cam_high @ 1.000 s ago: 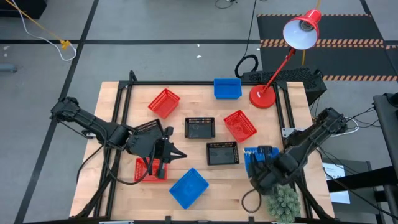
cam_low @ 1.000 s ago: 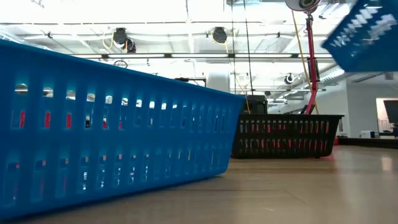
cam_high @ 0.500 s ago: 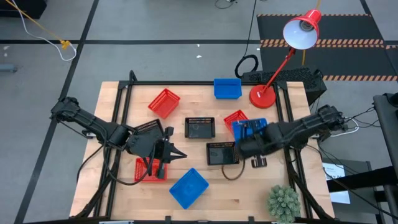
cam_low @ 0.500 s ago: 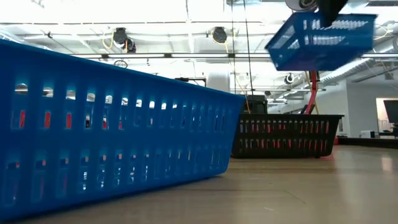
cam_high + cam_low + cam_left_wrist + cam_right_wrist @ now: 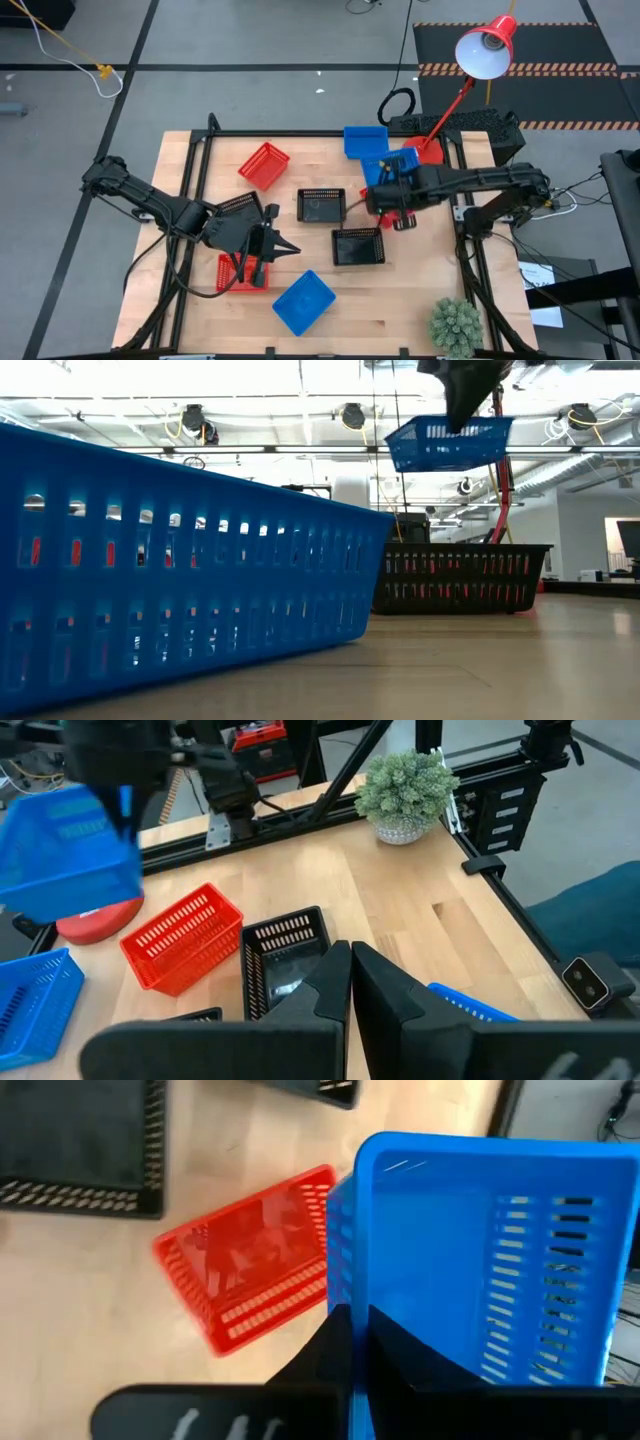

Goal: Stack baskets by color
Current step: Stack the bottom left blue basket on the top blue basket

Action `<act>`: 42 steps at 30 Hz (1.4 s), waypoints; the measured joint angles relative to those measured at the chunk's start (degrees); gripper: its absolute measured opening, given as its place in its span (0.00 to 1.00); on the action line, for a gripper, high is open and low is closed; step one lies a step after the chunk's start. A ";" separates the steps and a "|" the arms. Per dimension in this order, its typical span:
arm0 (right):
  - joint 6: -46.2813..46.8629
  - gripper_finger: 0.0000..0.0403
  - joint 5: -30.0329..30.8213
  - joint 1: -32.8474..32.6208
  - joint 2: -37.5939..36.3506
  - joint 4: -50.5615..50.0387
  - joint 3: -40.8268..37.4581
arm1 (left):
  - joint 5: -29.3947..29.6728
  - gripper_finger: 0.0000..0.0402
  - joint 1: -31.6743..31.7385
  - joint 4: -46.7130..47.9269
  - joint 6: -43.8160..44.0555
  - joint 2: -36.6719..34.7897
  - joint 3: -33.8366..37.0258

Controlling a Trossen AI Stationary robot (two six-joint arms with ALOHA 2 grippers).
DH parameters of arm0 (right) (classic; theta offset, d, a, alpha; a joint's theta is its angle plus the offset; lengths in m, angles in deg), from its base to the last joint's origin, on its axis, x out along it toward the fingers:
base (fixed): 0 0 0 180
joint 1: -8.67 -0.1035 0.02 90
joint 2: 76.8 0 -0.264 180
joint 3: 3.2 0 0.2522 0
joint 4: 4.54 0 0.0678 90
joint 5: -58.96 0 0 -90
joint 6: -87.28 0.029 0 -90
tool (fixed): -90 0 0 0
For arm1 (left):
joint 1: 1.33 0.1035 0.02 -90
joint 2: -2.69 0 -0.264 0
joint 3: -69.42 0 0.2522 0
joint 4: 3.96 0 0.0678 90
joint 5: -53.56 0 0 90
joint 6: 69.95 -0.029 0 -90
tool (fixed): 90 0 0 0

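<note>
The counter carried baskets scattered across it. The right gripper, jaws clenched on the wall of a blue basket, held it in the air above a red basket toward the far right corner, just short of another blue basket at the far edge. The left gripper, jaws closed on nothing, hung over the near left part beside a red basket.

— What is in front of the left end effector?

— Its two dark fingers are pressed together. Just beyond them a black basket lies on the wooden tabletop, and a red basket is beside it.

— And farther away?

— A blue basket hangs in the air under the other arm. A small green plant stands near the tabletop's edge.
</note>
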 joint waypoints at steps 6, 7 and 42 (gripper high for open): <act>-5.59 0.01 -0.08 6.08 0.00 5.66 0.00 | 0.00 0.04 0.39 0.02 0.02 0.00 0.00; -6.54 0.01 -0.15 7.07 0.00 6.29 0.00 | 0.00 0.04 0.58 0.02 0.02 0.00 0.00; -21.06 0.01 -9.57 31.23 8.11 27.67 5.73 | -0.01 0.04 3.50 1.46 0.42 -0.04 0.00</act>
